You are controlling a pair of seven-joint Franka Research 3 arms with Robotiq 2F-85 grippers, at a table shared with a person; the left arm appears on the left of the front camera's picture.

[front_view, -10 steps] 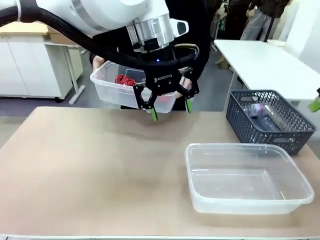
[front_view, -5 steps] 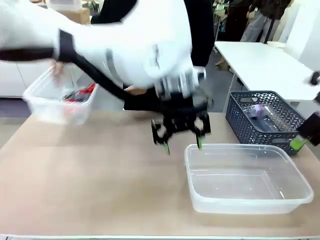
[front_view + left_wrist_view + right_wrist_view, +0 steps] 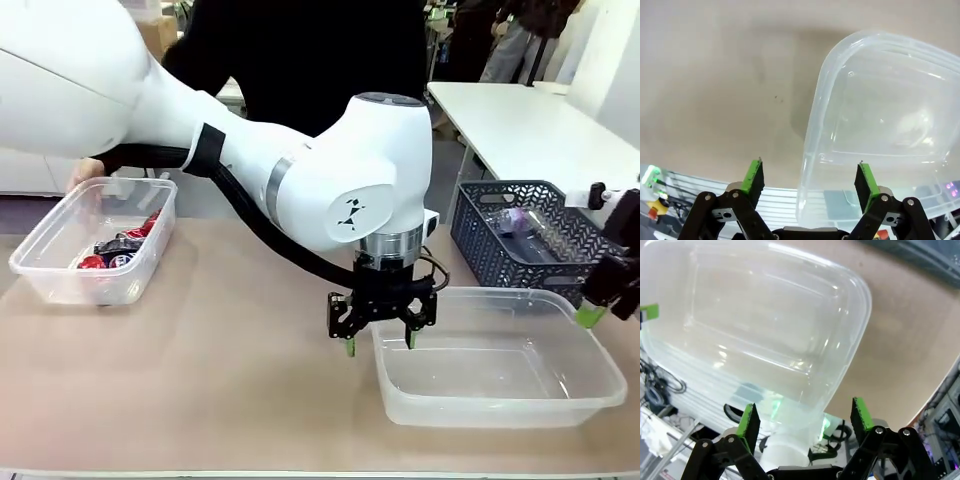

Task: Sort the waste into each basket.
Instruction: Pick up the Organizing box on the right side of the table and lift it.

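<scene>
Front view: the left gripper (image 3: 380, 343) hangs with jaws wide and empty at the empty tub's (image 3: 500, 410) nine-o'clock rim. Cans (image 3: 115, 250) lie in a second tub (image 3: 40, 275) at the table's ten o'clock, with a hand (image 3: 85, 172) at its far rim.

Left wrist view: the empty tub's corner lies between the spread pads (image 3: 754, 176).

Right wrist view: the right gripper (image 3: 804, 420), jaws wide and empty, hangs over the empty tub.

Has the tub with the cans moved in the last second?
Yes. The can tub went left, away from the empty tub, and now sits at the left end of the table.
</scene>
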